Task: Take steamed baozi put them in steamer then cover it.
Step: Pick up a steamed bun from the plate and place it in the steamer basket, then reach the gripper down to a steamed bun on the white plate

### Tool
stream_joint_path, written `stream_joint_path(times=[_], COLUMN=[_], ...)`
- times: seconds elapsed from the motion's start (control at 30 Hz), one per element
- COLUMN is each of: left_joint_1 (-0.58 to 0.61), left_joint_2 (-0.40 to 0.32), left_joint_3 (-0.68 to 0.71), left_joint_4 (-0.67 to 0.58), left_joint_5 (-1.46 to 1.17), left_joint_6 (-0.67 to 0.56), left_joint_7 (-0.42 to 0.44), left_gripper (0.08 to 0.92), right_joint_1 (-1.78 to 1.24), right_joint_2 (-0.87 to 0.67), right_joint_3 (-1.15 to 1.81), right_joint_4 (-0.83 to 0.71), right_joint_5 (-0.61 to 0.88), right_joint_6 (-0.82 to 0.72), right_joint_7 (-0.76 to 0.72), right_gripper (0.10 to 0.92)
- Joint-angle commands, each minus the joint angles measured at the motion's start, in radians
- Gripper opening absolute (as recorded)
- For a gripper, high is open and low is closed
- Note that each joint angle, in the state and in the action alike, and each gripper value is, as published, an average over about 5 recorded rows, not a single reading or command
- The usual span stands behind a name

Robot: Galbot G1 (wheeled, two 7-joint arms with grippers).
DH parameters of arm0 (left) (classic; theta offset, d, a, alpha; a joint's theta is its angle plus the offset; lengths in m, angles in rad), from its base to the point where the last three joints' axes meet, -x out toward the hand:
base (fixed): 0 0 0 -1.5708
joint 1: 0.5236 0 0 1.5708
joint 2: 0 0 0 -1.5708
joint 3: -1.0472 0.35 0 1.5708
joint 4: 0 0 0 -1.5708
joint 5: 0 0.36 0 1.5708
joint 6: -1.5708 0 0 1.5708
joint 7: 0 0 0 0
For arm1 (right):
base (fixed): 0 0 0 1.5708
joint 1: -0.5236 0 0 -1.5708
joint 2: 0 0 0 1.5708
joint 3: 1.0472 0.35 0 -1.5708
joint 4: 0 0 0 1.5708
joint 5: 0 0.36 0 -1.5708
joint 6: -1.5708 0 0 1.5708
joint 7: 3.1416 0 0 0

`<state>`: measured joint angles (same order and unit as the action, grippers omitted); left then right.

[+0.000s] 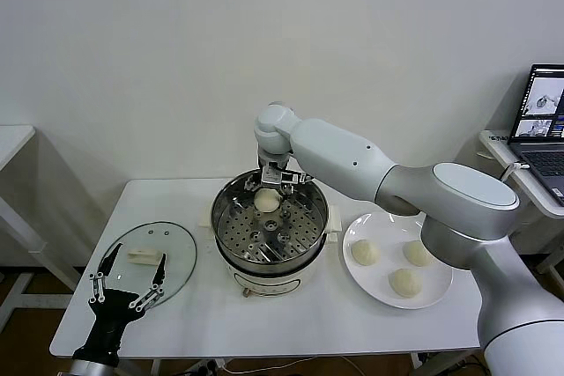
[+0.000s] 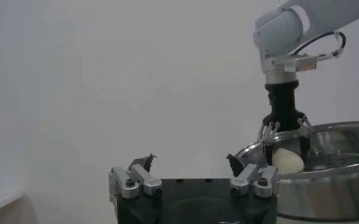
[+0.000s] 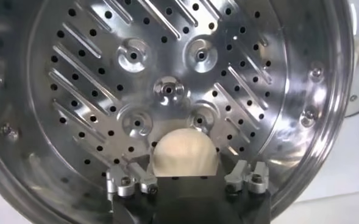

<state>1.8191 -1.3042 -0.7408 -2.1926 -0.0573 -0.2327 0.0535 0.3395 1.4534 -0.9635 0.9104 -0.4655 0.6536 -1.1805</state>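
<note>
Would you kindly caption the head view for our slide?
Right gripper open over a baozi in the steamer; three wait on the plate.

The open left tool (image 2: 191, 164) sits low; beyond, the right tool (image 2: 284, 129) straddles a baozi (image 2: 287, 161) inside the steamer (image 2: 331, 182).

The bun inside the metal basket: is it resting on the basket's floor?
Touching. The right wrist view shows the bun sitting directly on the steamer's perforated floor.
</note>
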Motion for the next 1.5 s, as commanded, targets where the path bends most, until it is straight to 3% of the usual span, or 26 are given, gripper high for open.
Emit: stream_joint_path(times=[0.03, 0.33, 0.5, 0.8, 1.5], left_joint_1=[0.001, -0.003, -0.003, -0.007, -0.005], left_joint_2=[0.000, -0.003, -0.002, -0.002, -0.008], left_joint_3=[0.000, 0.010, 0.016, 0.024, 0.023], left_joint_4=[0.000, -0.009, -0.011, -0.012, -0.005], left_joint_5=[0.000, 0.002, 0.004, 0.005, 0.006], left_joint_6=[0.001, 0.012, 0.014, 0.016, 0.012], left_joint_7=[-0.001, -0.006, -0.009, -0.014, -0.030], left_gripper=[0.823, 0.823, 0.823, 0.823, 0.823], right_joint_1=[0.095, 0.407, 0.442, 0.280, -0.053], right_joint_2=[-0.113, -0.441, -0.589, -0.711, -0.587], right_joint_3=[-0.011, -0.264, -0.423, -0.541, -0.428], right_joint_4=[0.157, 0.238, 0.281, 0.365, 0.214], right_joint_5=[0.233, 0.824, 0.958, 0.950, 0.832], right_joint_6=[-0.134, -0.610, -0.725, -0.808, -0.815], right_joint_7=[-0.083, -0.097, -0.062, 0.041, 0.281], right_gripper=[0.822, 0.823, 0.823, 0.823, 0.823])
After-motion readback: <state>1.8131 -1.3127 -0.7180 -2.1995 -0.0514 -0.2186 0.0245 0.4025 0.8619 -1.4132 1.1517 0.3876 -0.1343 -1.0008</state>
